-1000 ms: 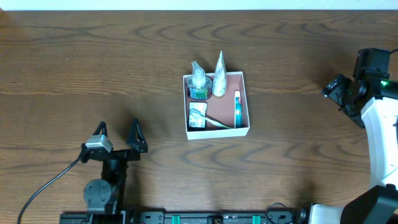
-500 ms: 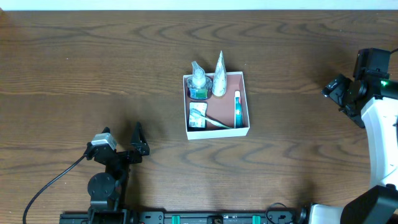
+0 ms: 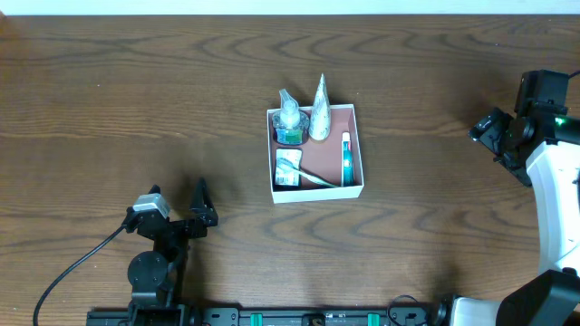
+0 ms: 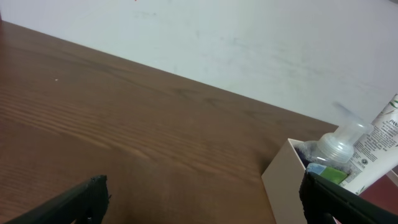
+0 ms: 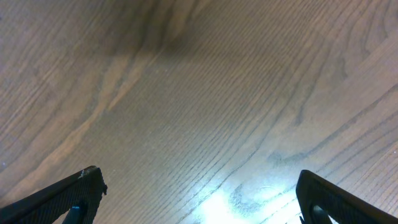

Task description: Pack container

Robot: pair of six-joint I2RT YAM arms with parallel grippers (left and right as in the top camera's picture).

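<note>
The container [image 3: 357, 120], a square white-walled box with a reddish-brown floor, sits at the table's middle. It holds a clear bottle [image 3: 289, 110], a white tube [image 3: 319, 116], a toothbrush with a blue handle [image 3: 345, 157] and a small packet [image 3: 287, 169]. My left gripper [image 3: 177, 201] is open and empty at the front left, well apart from the box. In the left wrist view the box corner [image 4: 283, 176], the bottle [image 4: 336, 144] and the tube [image 4: 376, 149] show at the right. My right gripper [image 3: 494, 131] is open and empty at the far right edge.
The brown wooden table [image 3: 136, 109] stretches all round the box. A black cable [image 3: 68, 272] trails from the left gripper's wrist camera to the front edge. The right wrist view shows only wood grain with a bright glare [image 5: 230, 202].
The left gripper tilted and sank a little between the earliest frame and half a second ago. Since then nothing has moved. The right arm stayed still.
</note>
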